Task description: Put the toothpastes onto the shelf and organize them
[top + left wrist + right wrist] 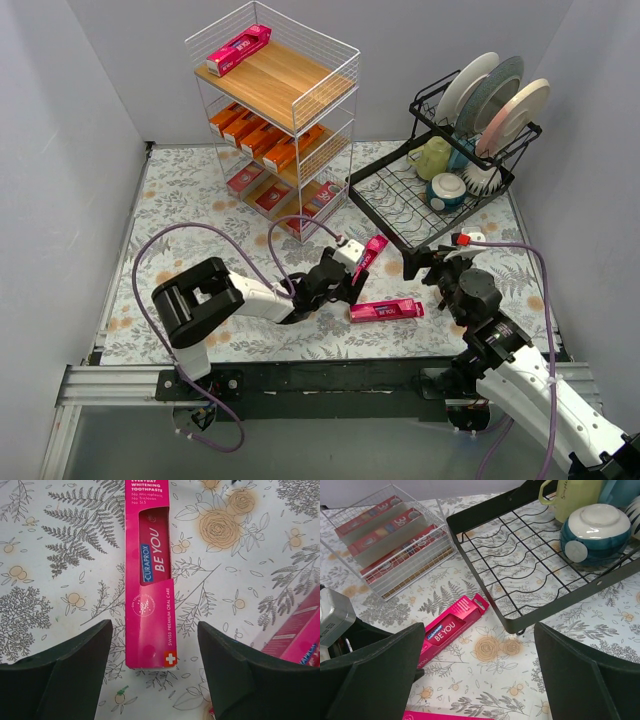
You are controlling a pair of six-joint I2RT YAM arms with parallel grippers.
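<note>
The shelf [290,82] stands at the back, with one pink toothpaste box [238,50] on its top board, orange boxes [255,133] in the middle tier and dark red ones [268,192] at the bottom. Two pink boxes lie on the table. My left gripper [347,276] is open, and its jaws straddle the near end of one box [148,580] with a gap on each side. The other box [384,311] lies flat to the right of it. My right gripper [436,264] hangs open over bare tablecloth with nothing between its fingers [375,670].
A black wire dish rack [400,200] with plates [495,95], a cup [433,157] and a bowl [446,189] fills the back right, its front corner close to my right gripper. Grey walls enclose the table on three sides.
</note>
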